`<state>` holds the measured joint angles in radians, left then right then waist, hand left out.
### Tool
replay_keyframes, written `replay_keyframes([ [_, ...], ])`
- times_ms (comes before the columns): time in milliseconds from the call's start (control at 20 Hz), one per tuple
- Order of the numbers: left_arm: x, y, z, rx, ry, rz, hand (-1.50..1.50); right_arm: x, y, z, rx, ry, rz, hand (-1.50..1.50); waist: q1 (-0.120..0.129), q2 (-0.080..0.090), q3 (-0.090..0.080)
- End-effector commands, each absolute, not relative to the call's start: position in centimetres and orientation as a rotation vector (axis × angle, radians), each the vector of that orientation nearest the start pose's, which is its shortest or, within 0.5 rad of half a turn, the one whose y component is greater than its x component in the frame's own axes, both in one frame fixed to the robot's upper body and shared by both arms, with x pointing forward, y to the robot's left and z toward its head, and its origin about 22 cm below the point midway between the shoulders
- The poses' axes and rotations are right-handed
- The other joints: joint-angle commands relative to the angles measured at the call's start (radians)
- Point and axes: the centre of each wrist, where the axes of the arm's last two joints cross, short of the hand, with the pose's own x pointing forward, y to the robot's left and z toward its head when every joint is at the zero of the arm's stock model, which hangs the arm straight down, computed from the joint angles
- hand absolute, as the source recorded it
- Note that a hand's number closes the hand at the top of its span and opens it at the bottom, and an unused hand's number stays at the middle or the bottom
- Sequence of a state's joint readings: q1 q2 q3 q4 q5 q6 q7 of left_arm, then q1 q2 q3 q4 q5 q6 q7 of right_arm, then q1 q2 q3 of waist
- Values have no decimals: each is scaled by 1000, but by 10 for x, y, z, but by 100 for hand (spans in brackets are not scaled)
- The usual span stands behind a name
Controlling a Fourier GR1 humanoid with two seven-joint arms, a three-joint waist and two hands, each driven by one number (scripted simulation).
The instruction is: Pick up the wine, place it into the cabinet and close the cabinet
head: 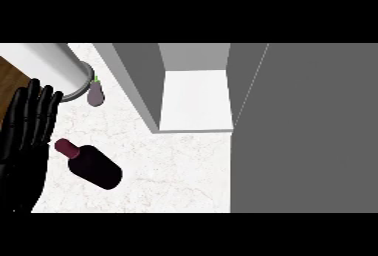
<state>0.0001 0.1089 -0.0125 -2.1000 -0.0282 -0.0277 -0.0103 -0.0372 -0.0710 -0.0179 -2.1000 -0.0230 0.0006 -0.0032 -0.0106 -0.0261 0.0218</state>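
A dark maroon wine bottle (pixel 91 164) lies on its side on the white marble counter, neck pointing up-left. My left hand (pixel 28 125) stands at the view's left edge, fingers straight and upward, just left of the bottle's neck and apart from it. The grey cabinet (pixel 140 75) stands behind, its white inner shelf (pixel 196 100) showing. Its open door (pixel 303 130) fills the right side of the view. My right hand shows nowhere.
A purple eggplant (pixel 96 93) lies on the counter left of the cabinet. Beside it stands a white cylindrical container (pixel 55 67) at the top left. A strip of brown wood floor (pixel 9 80) shows beyond the counter's left edge.
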Motion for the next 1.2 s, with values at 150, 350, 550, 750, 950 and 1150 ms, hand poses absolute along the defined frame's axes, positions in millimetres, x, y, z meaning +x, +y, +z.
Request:
replay_keyframes([
  [150, 212, 239, 130, -471, -2118, -404, -150, 195, -230, 133, -17, -2118, 99, -150, -14, 23, -25],
  [350, 196, 217, 92, -931, -1809, -394, -150, 195, -214, 125, 198, -2014, 221, -150, -6, 30, -28],
  [550, 184, 254, 101, -1060, -1704, -426, -150, 173, -213, 134, 233, -1978, 252, -150, 4, 20, -24],
  [750, 185, 284, 139, -1104, -1673, -441, -150, 145, -223, 151, 251, -1952, 252, -150, -1, 22, -21],
  [950, 164, 310, 157, -1148, -1637, -449, -150, 150, -222, 175, 256, -1962, 204, -150, 23, 23, -22],
  [1150, 160, 318, 169, -1147, -1659, -422, -150, 140, -213, 187, 245, -1945, 212, -150, 17, 24, -22],
])
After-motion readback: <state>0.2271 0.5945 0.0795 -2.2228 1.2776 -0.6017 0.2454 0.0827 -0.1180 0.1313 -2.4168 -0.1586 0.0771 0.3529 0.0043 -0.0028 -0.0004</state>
